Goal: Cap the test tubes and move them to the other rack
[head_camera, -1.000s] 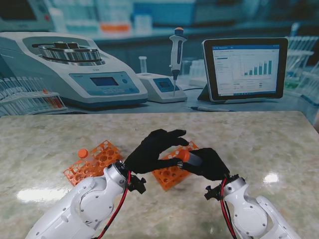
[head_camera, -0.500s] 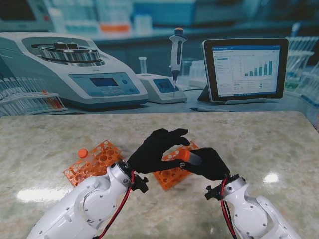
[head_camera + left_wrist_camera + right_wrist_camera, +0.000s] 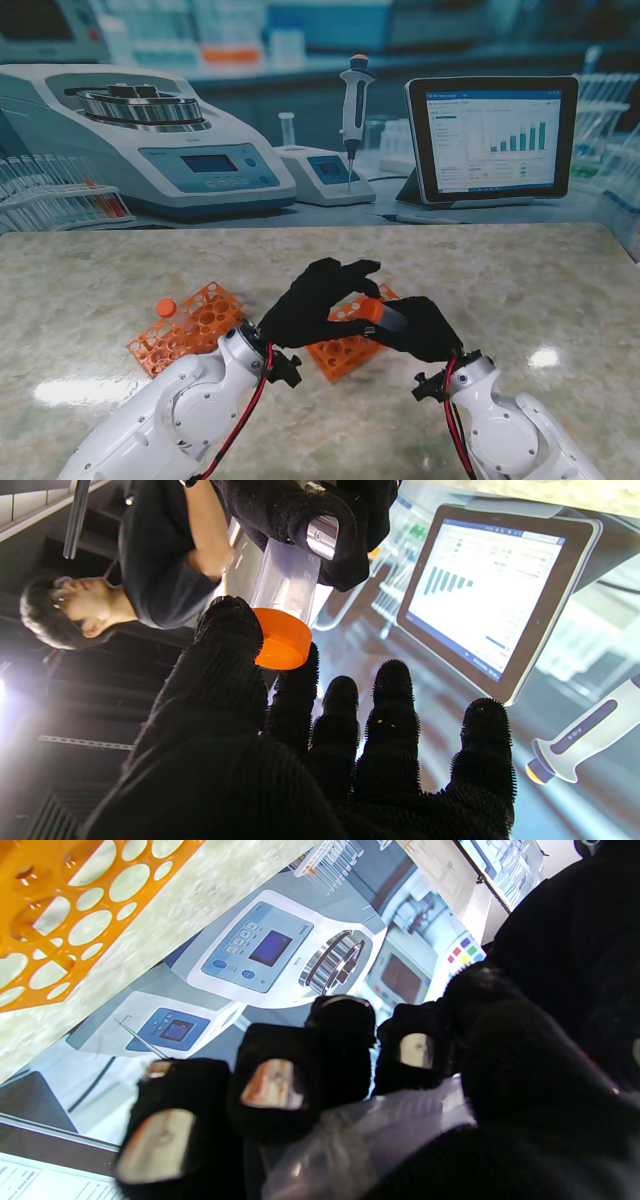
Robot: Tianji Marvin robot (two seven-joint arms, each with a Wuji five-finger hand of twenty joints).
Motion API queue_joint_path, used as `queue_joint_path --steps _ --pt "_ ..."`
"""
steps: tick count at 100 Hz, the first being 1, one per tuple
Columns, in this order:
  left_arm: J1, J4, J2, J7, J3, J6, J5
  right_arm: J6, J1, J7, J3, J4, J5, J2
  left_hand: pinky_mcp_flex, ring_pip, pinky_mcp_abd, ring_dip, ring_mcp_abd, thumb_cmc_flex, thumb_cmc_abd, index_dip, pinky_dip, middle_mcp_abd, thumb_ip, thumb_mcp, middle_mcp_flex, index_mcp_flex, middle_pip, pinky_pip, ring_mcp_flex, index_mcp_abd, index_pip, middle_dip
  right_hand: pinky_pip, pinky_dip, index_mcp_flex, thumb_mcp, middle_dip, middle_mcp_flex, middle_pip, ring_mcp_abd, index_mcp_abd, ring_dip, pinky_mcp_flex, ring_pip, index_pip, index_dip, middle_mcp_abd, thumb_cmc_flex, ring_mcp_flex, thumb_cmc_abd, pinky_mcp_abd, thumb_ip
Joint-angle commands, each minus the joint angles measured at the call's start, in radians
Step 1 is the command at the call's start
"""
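Mid-air capping, centre of the stand view: right hand (image 3: 420, 328) is wrapped round a clear plastic test tube (image 3: 391, 319), tube lying near-horizontal above the desk (image 3: 520, 290), mouth aimed toward 10 o'clock. Left hand (image 3: 318, 300) is at that mouth, thumb against the orange cap (image 3: 281, 640), index not closed on it, which looks seated on the tube end; the other three fingers (image 3: 392, 705) are spread free. Right wrist cam shows its fingers (image 3: 272, 1085) curled tight on the tube body (image 3: 395, 1120), so that's a firm hold.

Handling, my read: tube is light, stiff, thin-walled and smooth, so prob slippery in a glove and easy to spin in the grip while the cap is turned. Best hold is mid-barrel w/ a full wrap, as now; cap wants a fingertip pinch on its rim, no more. Printed graduations show on the barrel; can't tell any contents.

Count: 2 orange racks on the desk, one (image 3: 190, 322) at 9 o'clock of the hands, one (image 3: 345, 352) right beneath them. 1 tube in hand. 1 more orange cap (image 3: 166, 308) at the far-left corner of the left rack, tube under it not clear. Holes in the racks otherwise look empty from what shows
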Motion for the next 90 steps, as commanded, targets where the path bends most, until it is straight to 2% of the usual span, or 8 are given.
queue_joint_path --steps 1,14,31,38,45,58,73,90 --pt "0.000 0.000 -0.005 0.001 0.004 0.005 -0.002 -0.001 -0.009 0.001 -0.005 -0.009 0.000 -0.004 -0.004 0.013 0.014 0.019 -0.013 0.161 0.076 0.002 0.017 -0.008 0.033 0.011 0.023 0.030 0.009 0.024 0.039 -0.074 0.129 0.017 0.109 0.000 0.019 0.004 0.001 0.010 0.003 -0.030 -0.078 0.025 0.022 0.063 0.053 0.044 0.016 0.024 0.006 0.038 -0.019 -0.003" --pt "0.000 0.004 -0.008 0.013 0.008 0.002 0.000 -0.001 -0.008 0.001 -0.006 -0.008 0.001 -0.004 0.005 0.026 0.018 0.026 -0.017 0.234 0.126 -0.016 0.017 -0.023 0.028 -0.001 0.058 0.080 0.022 0.031 0.067 -0.099 0.178 0.020 0.109 0.000 0.019 0.004 0.001 0.010 0.003 -0.030 -0.078 0.025 0.022 0.063 0.053 0.044 0.016 0.025 0.006 0.039 -0.019 -0.003" --pt "0.003 0.006 -0.009 0.024 0.006 -0.005 0.006 -0.001 -0.007 0.001 -0.007 -0.007 0.001 -0.004 0.003 0.029 0.019 0.028 -0.018 0.287 0.124 -0.062 0.015 -0.027 0.042 0.010 0.070 0.121 0.025 0.034 0.075 -0.100 0.159 0.018 0.109 0.000 0.019 0.003 0.002 0.011 0.004 -0.030 -0.078 0.025 0.022 0.063 0.053 0.044 0.017 0.023 0.006 0.039 -0.019 -0.003" --pt "0.004 0.007 -0.010 0.029 0.005 -0.009 0.012 -0.001 -0.007 0.000 -0.007 -0.007 0.001 -0.004 0.000 0.026 0.016 0.026 -0.019 0.288 0.106 -0.092 0.013 -0.026 0.047 0.054 0.067 0.144 0.022 0.033 0.072 -0.108 0.133 0.014 0.109 0.000 0.019 0.003 0.001 0.010 0.003 -0.030 -0.078 0.025 0.022 0.063 0.053 0.044 0.017 0.023 0.006 0.039 -0.019 -0.003" --pt "0.006 0.008 -0.009 0.033 0.004 -0.016 0.018 -0.002 -0.007 -0.001 -0.006 -0.007 0.001 -0.004 0.000 0.023 0.016 0.023 -0.020 0.288 0.076 -0.125 0.010 -0.023 0.038 0.108 0.064 0.170 0.018 0.032 0.070 -0.114 0.095 0.009 0.109 0.000 0.019 0.003 0.001 0.010 0.003 -0.030 -0.078 0.025 0.022 0.063 0.053 0.044 0.020 0.024 0.006 0.039 -0.019 -0.003" --pt "0.007 0.010 -0.007 0.042 0.001 -0.028 0.039 -0.003 -0.007 -0.001 -0.006 -0.006 0.001 -0.004 0.008 0.022 0.014 0.018 -0.025 0.288 -0.046 -0.157 0.006 -0.023 0.011 0.185 0.061 0.203 0.014 0.040 0.072 -0.118 -0.007 0.000 0.108 0.000 0.019 0.002 0.002 0.009 0.003 -0.030 -0.078 0.025 0.021 0.063 0.053 0.044 0.017 0.024 0.006 0.040 -0.018 -0.003" --pt "0.007 0.012 -0.007 0.044 0.000 -0.034 0.043 -0.002 -0.006 -0.001 -0.007 -0.005 0.001 -0.004 0.003 0.021 0.009 0.011 -0.025 0.276 -0.058 -0.130 -0.007 -0.022 0.006 0.194 0.055 0.215 0.012 0.055 0.067 -0.122 -0.074 -0.006 0.108 0.000 0.019 0.002 0.002 0.010 0.004 -0.030 -0.078 0.025 0.021 0.063 0.053 0.044 0.015 0.025 0.006 0.040 -0.018 -0.003" --pt "0.008 0.014 -0.006 0.042 -0.002 -0.037 0.044 -0.002 -0.005 -0.001 -0.007 -0.004 0.001 -0.004 -0.001 0.016 0.007 0.007 -0.026 0.263 -0.047 -0.160 -0.013 -0.020 0.004 0.214 0.048 0.229 0.005 0.054 0.057 -0.151 -0.129 -0.011 0.108 0.000 0.019 0.001 0.001 0.008 0.004 -0.030 -0.078 0.025 0.021 0.063 0.053 0.044 0.019 0.025 0.006 0.039 -0.018 -0.003"
